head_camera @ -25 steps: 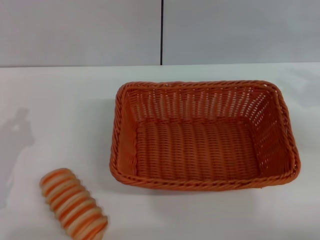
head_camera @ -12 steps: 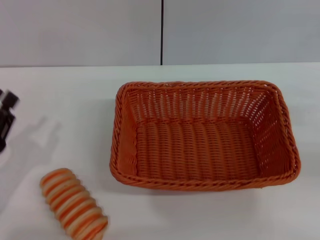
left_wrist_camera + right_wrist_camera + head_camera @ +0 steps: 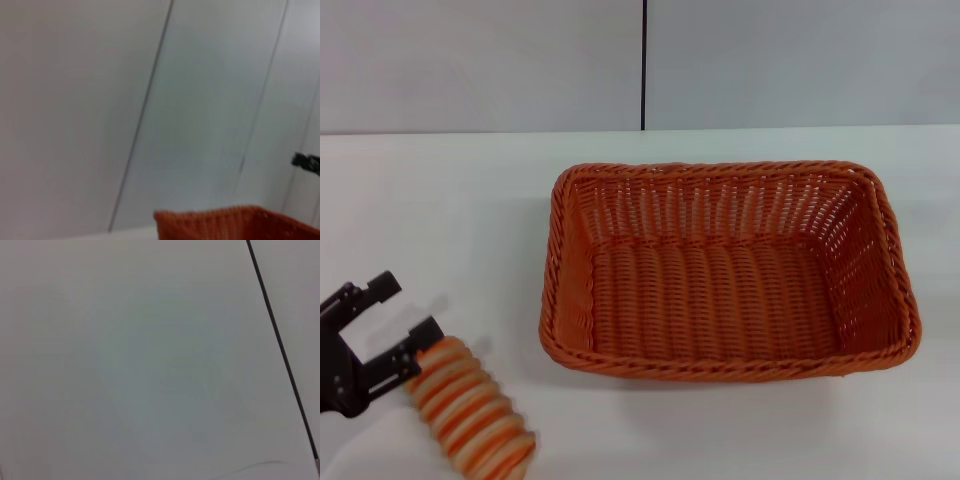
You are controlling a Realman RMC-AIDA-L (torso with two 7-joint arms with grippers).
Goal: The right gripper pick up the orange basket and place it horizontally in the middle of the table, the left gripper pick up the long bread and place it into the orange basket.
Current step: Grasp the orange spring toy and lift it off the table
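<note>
Long bread (image 3: 472,413) lies flat on the table (image 3: 440,220), tilted diagonally, striped orange and cream, right beside the left gripper (image 3: 392,318) on its near side. One end of the loaf sits against or just under the gripper's nearer finger; cannot tell if they actually touch. Left gripper's fingers (image 3: 415,348) are spread apart, nothing between them, and the loaf is outside the gap, not clamped. The gripper comes in from the left edge of the head view, low over the tabletop.

Orange basket (image 3: 725,270) stands upright, open side up, long side running across the table, well to the right of the left gripper and clear of the bread, with a strip of bare table between the two. Basket is empty inside. In the left wrist view a piece of the orange basket rim (image 3: 235,222) shows at the frame's edge against the grey wall (image 3: 100,100).

Right gripper is seen only at the right edge of the left wrist view; the right wrist view shows only wall with a dark vertical seam (image 3: 280,350).

Grey wall (image 3: 480,60) stands behind the far table edge.
</note>
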